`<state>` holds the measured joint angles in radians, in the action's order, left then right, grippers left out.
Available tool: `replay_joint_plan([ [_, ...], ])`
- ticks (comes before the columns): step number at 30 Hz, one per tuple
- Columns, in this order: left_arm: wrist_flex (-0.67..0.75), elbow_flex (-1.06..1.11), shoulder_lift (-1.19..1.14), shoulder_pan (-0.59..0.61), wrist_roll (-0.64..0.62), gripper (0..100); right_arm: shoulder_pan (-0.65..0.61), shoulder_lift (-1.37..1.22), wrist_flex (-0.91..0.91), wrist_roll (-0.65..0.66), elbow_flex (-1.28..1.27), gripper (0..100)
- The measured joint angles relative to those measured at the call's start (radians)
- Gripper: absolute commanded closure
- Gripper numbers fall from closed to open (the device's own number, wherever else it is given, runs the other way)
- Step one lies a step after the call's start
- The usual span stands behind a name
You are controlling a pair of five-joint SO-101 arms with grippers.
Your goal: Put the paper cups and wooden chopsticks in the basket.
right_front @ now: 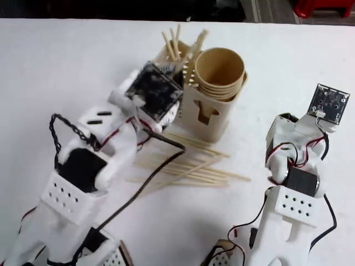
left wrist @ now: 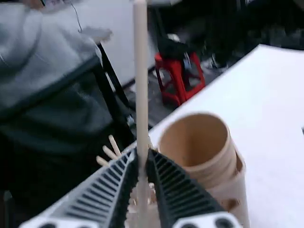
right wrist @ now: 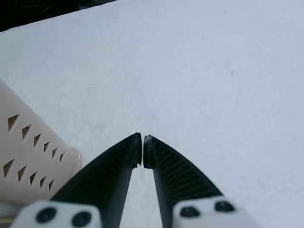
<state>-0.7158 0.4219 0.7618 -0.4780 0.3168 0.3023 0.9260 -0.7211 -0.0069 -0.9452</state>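
Note:
A beige basket (right_front: 208, 119) stands mid-table with a stack of paper cups (right_front: 220, 71) in it and a few wooden chopsticks (right_front: 176, 43) standing in its far corner. More chopsticks (right_front: 188, 166) lie in a loose pile on the table in front of it. My left gripper (left wrist: 141, 159) is shut on one upright chopstick (left wrist: 140, 85), held over the basket beside the paper cups (left wrist: 197, 147). My right gripper (right wrist: 142, 148) is shut with nothing in it, low over the bare table, to the right of the basket (right wrist: 28, 152).
The left arm (right_front: 105, 149) stretches diagonally from the near left to the basket, its black cable (right_front: 138, 191) crossing the pile of chopsticks. The right arm (right_front: 294, 183) stands at the near right. The white table (right_front: 66, 66) ends at a dark far edge.

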Motion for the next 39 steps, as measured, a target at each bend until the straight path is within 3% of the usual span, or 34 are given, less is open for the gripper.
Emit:
replay_joint_plan([
  [6,0.328,-0.011,-0.04,0.0,-0.018,98,0.0,0.0,0.0,0.0,0.0,98.0],
  [13,0.562,-0.011,-0.233,0.051,-0.144,98,0.0,0.0,0.0,0.0,0.0,98.0],
  [22,0.666,-0.011,-0.439,0.129,-0.212,98,0.0,0.0,0.0,0.0,0.0,98.0],
  [29,0.614,-0.017,-0.463,0.137,-0.213,86,0.0,0.0,0.0,0.005,0.0,98.0],
  [39,0.043,-0.285,-0.463,0.138,-0.213,83,0.0,0.0,0.0,0.006,0.0,98.0],
])
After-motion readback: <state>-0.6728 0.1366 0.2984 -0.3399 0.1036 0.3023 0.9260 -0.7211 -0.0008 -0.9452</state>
